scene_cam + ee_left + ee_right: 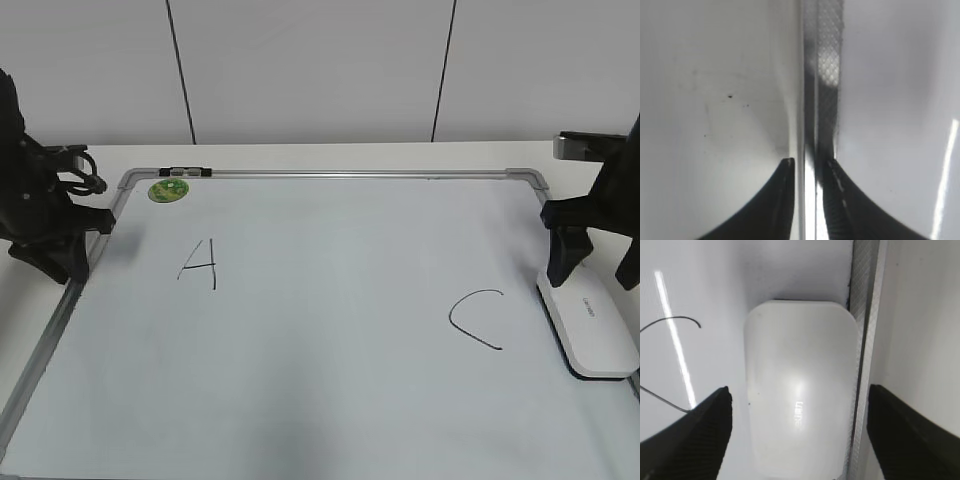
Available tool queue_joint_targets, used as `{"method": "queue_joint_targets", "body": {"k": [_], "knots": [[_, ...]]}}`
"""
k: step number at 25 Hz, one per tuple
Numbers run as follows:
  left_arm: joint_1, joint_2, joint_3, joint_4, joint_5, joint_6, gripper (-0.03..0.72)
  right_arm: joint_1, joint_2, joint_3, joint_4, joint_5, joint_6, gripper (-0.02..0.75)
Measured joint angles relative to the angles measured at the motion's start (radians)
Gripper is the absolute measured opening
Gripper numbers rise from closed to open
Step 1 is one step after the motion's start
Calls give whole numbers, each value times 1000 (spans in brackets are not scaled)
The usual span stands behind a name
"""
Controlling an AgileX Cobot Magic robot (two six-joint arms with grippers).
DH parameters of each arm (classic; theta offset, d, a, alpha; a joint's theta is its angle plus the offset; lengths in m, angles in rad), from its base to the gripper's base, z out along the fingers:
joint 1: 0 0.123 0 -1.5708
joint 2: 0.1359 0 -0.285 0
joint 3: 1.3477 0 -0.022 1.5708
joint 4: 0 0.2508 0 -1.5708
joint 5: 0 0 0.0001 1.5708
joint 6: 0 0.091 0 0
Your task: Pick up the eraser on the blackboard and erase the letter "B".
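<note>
A: Where's the eraser (592, 327)?
B: Lower right of the blackboard (330, 330), against its frame, beside the "C" (476, 320).
A: Claws?
B: Right gripper (799, 427) spread wide above it; left gripper (807, 162) narrow, over the left frame.

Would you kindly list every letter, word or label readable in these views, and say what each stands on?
"A": black marker on the large white dry-erase board, left part.
"C": black marker, right part.
No "B" shows.
Small grey lettering on the white oblong plastic eraser: too blurred.
Round green magnet: print unreadable.
</note>
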Motion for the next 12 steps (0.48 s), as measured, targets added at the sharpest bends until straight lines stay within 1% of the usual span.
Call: {"method": "queue_joint_targets", "body": {"k": [2, 3, 7, 9, 12], "knots": [[0, -29, 0, 4, 2, 0, 255, 0, 0, -7, 0, 16, 0, 625], [0, -47, 0, 11, 2, 0, 318, 0, 0, -7, 0, 24, 1, 625], [0, -94, 0, 22, 9, 0, 485, 0, 0, -12, -3, 59, 11, 624], [0, -103, 0, 24, 21, 0, 538, 0, 0, -12, -4, 77, 17, 624], [0, -108, 0, 26, 54, -6, 568, 0, 0, -12, -6, 85, 42, 612]]}}
